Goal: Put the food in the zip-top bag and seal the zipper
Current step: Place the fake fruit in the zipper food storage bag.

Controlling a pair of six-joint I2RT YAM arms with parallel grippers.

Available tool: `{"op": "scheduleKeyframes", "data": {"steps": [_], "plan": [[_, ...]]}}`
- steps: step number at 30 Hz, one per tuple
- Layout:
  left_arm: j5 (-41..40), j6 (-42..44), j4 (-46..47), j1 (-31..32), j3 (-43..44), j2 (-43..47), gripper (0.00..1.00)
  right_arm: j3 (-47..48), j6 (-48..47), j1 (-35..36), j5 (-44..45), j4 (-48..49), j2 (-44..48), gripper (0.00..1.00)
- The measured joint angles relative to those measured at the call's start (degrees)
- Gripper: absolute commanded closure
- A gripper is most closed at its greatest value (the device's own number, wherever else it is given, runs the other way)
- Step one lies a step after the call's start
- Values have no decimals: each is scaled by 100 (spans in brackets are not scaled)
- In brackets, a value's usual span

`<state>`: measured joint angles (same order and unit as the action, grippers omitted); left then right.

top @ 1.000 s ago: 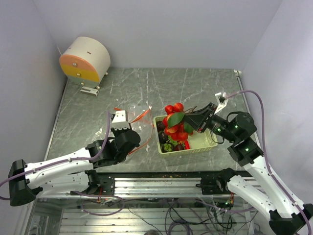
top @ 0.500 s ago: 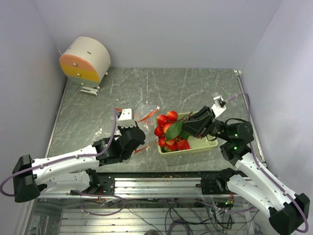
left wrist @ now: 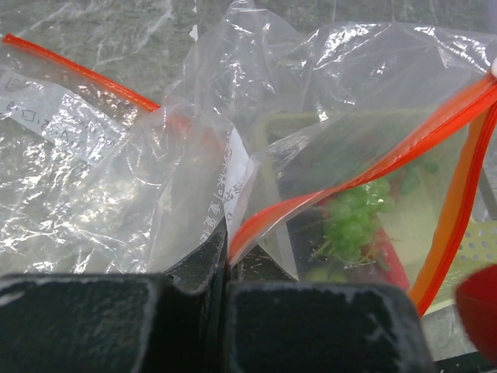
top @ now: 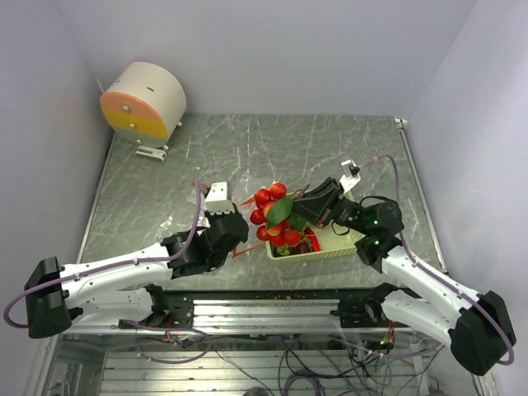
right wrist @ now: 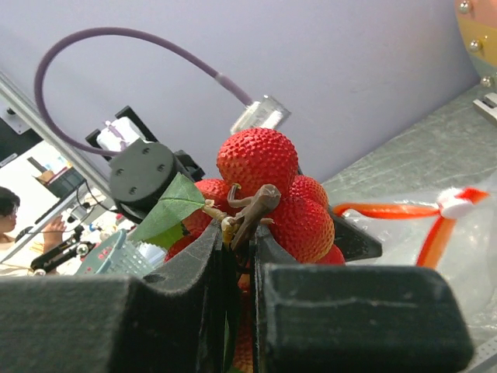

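My right gripper (top: 304,209) is shut on the brown stem of a bunch of bumpy red fruits with a green leaf (top: 272,213), held above the basket's left end; in the right wrist view the bunch (right wrist: 268,186) stands above my jaws (right wrist: 241,247). My left gripper (top: 235,233) is shut on the orange-red zipper strip (left wrist: 365,167) of the clear zip-top bag (left wrist: 140,179), holding its mouth up beside the bunch. Through the bag I see green grapes (left wrist: 353,214) in the pale green basket (top: 342,242). More red and dark food (top: 299,242) lies in the basket.
A round white and orange device (top: 144,101) stands at the back left corner. The grey marble table (top: 272,148) ends at white walls on three sides. A metal rail (top: 272,305) runs along the near edge.
My right gripper has carried the red fruit bunch left, from over the basket toward the bag. My left gripper has moved the bag's mouth right toward the basket.
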<state>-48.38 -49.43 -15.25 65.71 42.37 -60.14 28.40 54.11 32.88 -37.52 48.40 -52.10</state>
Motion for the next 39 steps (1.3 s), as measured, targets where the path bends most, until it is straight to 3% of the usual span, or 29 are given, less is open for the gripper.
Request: {"op": "scheduleKeyframes", "data": {"steps": [9,13,17,23,28,34,39], "plan": [[26,20,101,0,0,245,93,-289,428,92,68,1279,-929,100],[114,63,256,0,-22,376,93,-289,356,125,201,1279,-1058,100],[245,107,439,0,-50,518,93,-289,-20,179,739,647,-1014,100],[339,149,514,-4,-50,529,93,72,-885,555,2625,-1561,-629,100],[365,190,573,-4,-50,503,93,535,-1467,1021,3963,-2684,-531,100],[365,254,654,-4,-48,240,93,691,-2074,1749,4776,-3093,-555,100],[358,251,675,-4,-50,11,93,684,-2524,2020,4682,-3108,-146,100]]}}
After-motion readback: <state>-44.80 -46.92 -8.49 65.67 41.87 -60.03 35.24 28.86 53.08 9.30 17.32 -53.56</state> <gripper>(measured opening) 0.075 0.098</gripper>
